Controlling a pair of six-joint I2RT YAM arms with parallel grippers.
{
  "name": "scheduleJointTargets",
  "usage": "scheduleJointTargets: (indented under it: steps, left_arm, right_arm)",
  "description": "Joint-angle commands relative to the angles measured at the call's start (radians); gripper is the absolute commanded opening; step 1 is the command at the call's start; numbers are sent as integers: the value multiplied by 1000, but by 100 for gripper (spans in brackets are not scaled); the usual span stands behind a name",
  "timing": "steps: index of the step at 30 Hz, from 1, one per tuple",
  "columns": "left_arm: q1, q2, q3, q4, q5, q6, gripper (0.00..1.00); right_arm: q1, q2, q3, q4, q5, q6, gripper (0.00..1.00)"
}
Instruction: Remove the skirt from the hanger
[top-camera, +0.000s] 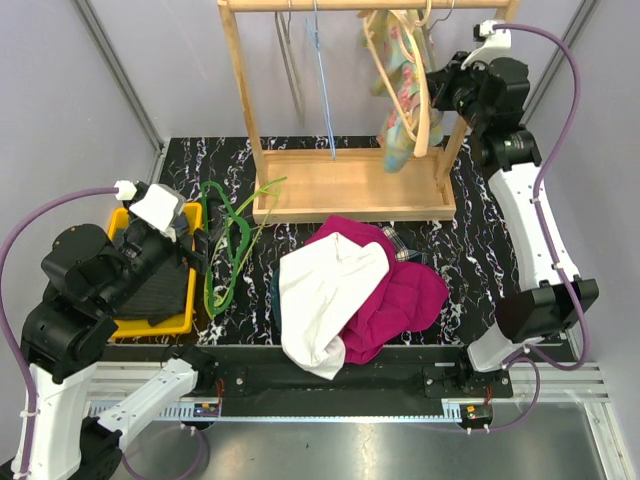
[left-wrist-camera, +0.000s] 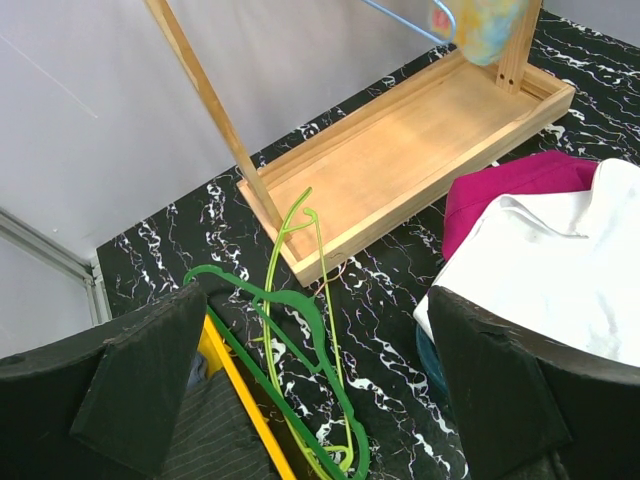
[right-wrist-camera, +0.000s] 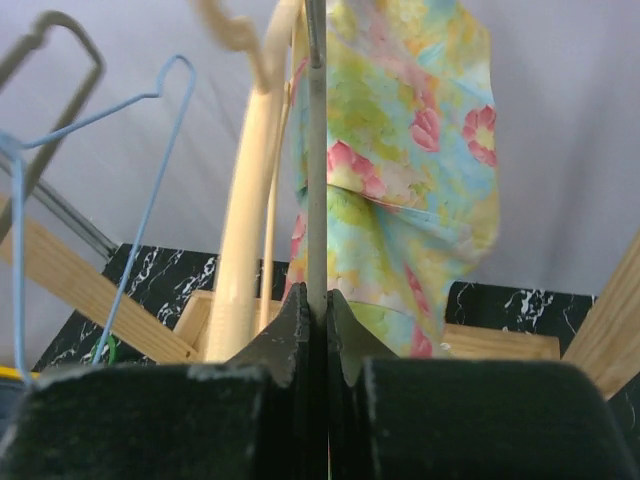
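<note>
At one o'clock, the right gripper (right-wrist-camera: 318, 298) clamps a thin grey metal rod (right-wrist-camera: 316, 150); the limp, light floral skirt (right-wrist-camera: 400, 150) probably suits a hem grasp.

floral skirt (top-camera: 398, 95) — turquoise, yellow, pink — hangs on a grey hanger (top-camera: 424, 125), right end of the rack (top-camera: 243, 100).

Bright, even light falls from above, with soft shadows on the desk (top-camera: 470, 250). The metal plate (top-camera: 330, 440) past its near edge glares dully. The right wrist view blurs the close pale hanger (right-wrist-camera: 245, 200).
</note>
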Motion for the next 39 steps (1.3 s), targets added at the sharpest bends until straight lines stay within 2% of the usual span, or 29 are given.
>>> scheduleJointTargets:
  steps: [1,7,10,12,15,20,26,30,33,35,38,39]
  left_arm:
    - [6,-1,5,56,7,2,99]
    - [7,4,7,56,17,-1,99]
    - [10,7,11,56,29,-7,99]
    - [10,7,16,56,29,-6,99]
    - [14,5,16,56,30,-4,99]
    - [14,14,38,56,52,-10,99]
    - [14,19,65,51,72,-18,99]
    - [15,27,96,44,131,-52,99]
    - [20,36,128,36,203,-76,99]
    - [20,54,143,35,239,-90,99]
    - [20,93,172,38,322,-118,99]
    - [20,105,185,45,366,-139,99]
  right_arm:
    - [42,-151,-60,303,69,-107,0]
    - [42,-191,-59,317,107,-182,0]
    - [42,-194,-26,268,141,-236,0]
    - [42,-201,-17,174,179,-271,0]
    - [44,-236,-77,113,225,-305,0]
    - [42,-332,-278,79,256,-294,0]
    - [42,-502,-497,-42,250,-248,0]
    - [42,-692,-644,-146,233,-193,0]
    - [41,-828,-681,-251,219,-199,0]
    - [42,-908,-689,-310,151,-208,0]
    - [42,-1097,-660,-341,48,-193,0]
    - [42,-1111,-605,-353,32,-158,0]
